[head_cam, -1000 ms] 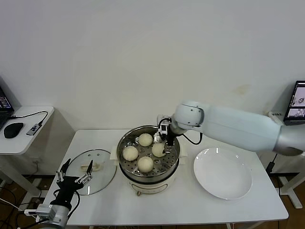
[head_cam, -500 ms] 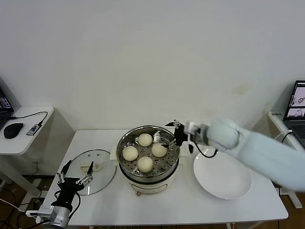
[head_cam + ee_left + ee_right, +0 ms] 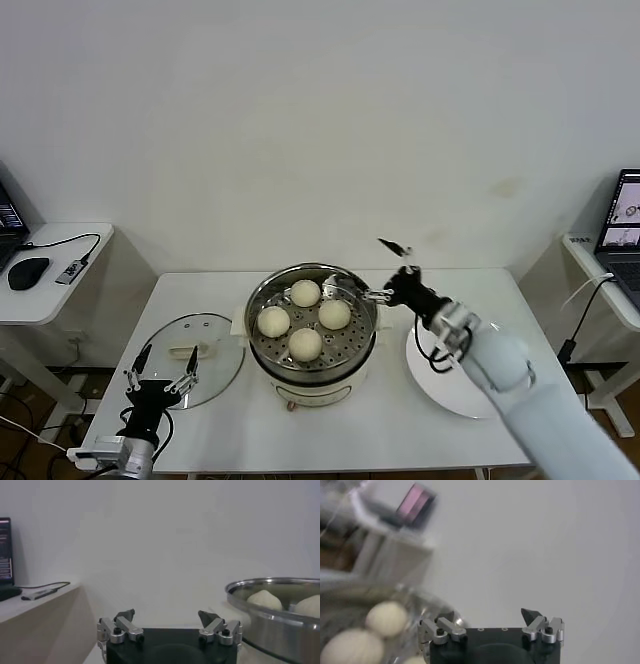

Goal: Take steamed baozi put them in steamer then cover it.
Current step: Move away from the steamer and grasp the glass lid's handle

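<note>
Several cream-white steamed baozi (image 3: 305,293) lie on the perforated tray of the shiny steamer (image 3: 262,352) at the table's middle. Its cover (image 3: 213,332), a glass lid with a cream bar handle, lies flat on the table to the left. My right gripper (image 3: 386,270) is open and empty, raised just beyond the steamer's right rim. My left gripper (image 3: 160,370) is open and empty at the table's front left, by the cover's near edge. The left wrist view shows the open left gripper (image 3: 166,615), the steamer (image 3: 280,627) and baozi (image 3: 265,600). The right wrist view shows the open right gripper (image 3: 490,614) and baozi (image 3: 386,618).
A flat white plate (image 3: 440,392) sits right of the steamer, partly under my right arm. A side table (image 3: 50,290) with a mouse and cable stands off to the left. A screen (image 3: 625,215) is at the far right edge.
My right arm has drawn back from over the baozi in the steamer, out past its right rim, fingers open throughout. The left gripper has sunk slightly toward the front edge.
</note>
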